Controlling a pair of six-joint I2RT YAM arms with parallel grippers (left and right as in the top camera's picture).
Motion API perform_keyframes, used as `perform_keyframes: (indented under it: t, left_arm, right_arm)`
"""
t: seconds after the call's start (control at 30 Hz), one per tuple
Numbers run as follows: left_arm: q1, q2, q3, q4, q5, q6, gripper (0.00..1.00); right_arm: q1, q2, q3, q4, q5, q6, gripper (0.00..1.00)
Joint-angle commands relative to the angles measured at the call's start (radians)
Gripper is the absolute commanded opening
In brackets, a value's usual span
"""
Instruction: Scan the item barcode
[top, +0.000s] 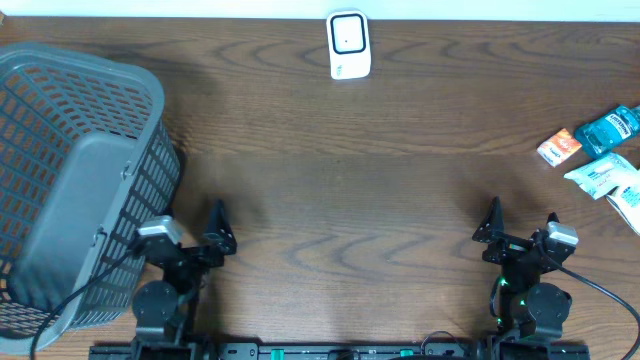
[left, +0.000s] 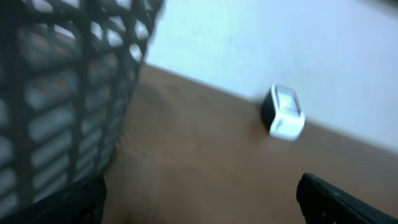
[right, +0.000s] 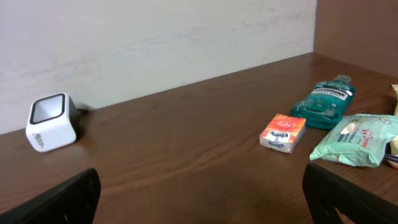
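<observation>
The white barcode scanner (top: 349, 45) stands at the table's far edge, its window facing me; it also shows in the left wrist view (left: 286, 112) and the right wrist view (right: 53, 122). The items lie at the far right: an orange packet (top: 559, 147) (right: 283, 132), a teal mouthwash bottle (top: 610, 127) (right: 325, 101) and a green wipes pack (top: 600, 173) (right: 357, 138). No barcode can be made out. My left gripper (top: 190, 228) (left: 202, 208) and right gripper (top: 522, 222) (right: 202, 199) stand open near the front edge, with only bare table between their fingers.
A large grey mesh basket (top: 80, 180) fills the left side, close beside my left gripper, and its wall (left: 62, 93) takes up the left of that wrist view. Another white pack (top: 628, 200) lies at the right edge. The left wrist view is blurred.
</observation>
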Motion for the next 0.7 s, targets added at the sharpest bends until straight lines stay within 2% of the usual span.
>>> perform_keyframes:
  t: [0.0,0.07,0.17,0.5,0.67]
  left_arm:
    - [-0.012,-0.008,-0.069,0.027,0.077,0.195,0.98]
    - [-0.019,-0.008,-0.074,0.048,0.102,0.274,0.98]
    - [-0.019,-0.008,-0.074,0.045,0.097,0.324,0.98]
    - [-0.019,-0.008,-0.075,0.033,-0.047,0.258,0.98]
    - [-0.019,-0.008,-0.075,0.033,-0.049,0.211,0.98]
  right_arm:
    - [-0.006,-0.006,-0.001,-0.004,-0.002,-0.010,0.99]
    - [-0.006,-0.006,-0.001,-0.004,-0.002,-0.011,0.99]
    - [-0.006,-0.006,-0.001,-0.004,-0.002,-0.011,0.99]
    - [-0.006,-0.006,-0.001,-0.004,-0.002,-0.010,0.99]
    - [-0.006,-0.006,-0.001,-0.004,-0.002,-0.010,0.99]
